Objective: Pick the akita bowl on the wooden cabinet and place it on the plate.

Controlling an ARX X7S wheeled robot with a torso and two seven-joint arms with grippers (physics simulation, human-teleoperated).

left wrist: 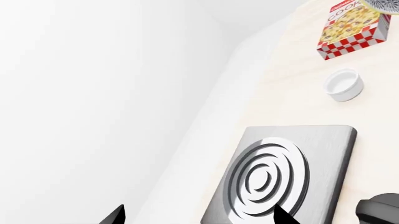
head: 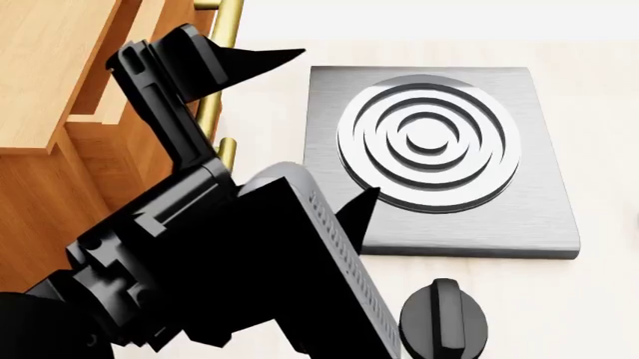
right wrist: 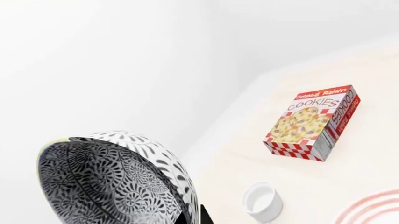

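In the right wrist view the akita bowl (right wrist: 112,182), black and white with a leaf pattern, hangs tilted in the air. My right gripper (right wrist: 194,215) is shut on its rim, one finger on each side of the wall. The white plate (right wrist: 374,207) with red rings shows only as an edge on the pale counter below. The orange-brown wooden cabinet (head: 60,90) with a brass handle (head: 224,45) fills the left of the head view. My left gripper (head: 334,123) is open and empty over the counter beside the cabinet. The right gripper is out of the head view.
A grey square stove plate (head: 539,217) with raised rings lies on the counter, with a black knob (head: 444,318) in front of it. A cookies box (right wrist: 315,123) and a small white ramekin (right wrist: 262,201) stand near the plate. A white wall backs the counter.
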